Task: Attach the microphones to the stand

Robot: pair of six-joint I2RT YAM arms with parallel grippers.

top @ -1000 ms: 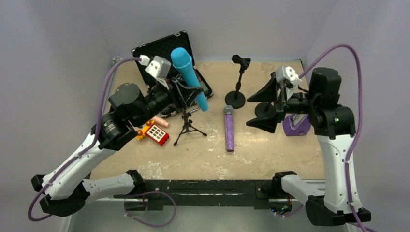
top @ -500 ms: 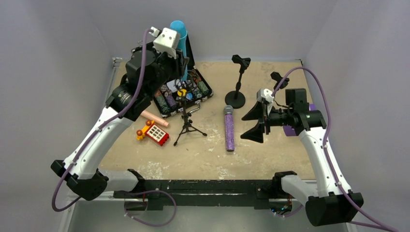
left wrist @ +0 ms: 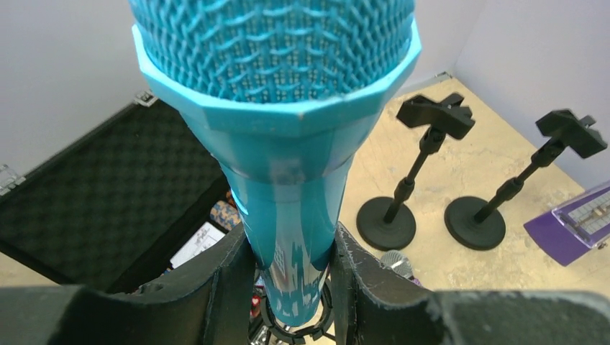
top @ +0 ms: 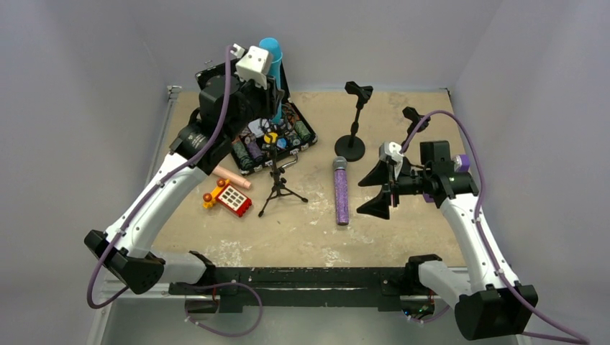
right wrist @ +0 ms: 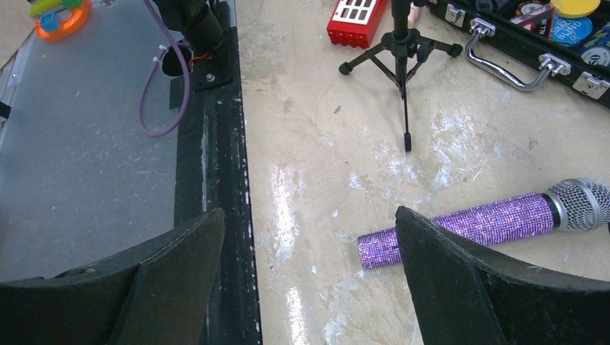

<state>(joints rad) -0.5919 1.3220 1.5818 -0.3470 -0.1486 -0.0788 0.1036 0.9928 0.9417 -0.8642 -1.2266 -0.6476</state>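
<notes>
Blue microphone (top: 274, 61) upright, head up, over tripod stand (top: 277, 183); glittery purple microphone (top: 341, 192) lies flat; peach-pink microphone (top: 234, 177) partly hidden

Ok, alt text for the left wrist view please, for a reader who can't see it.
The left gripper is shut on the blue microphone, which is held upright with its mesh head filling the top of the frame. Behind it, an open black case lies at left, and two round-base stands sit on the tan table at right.
</notes>
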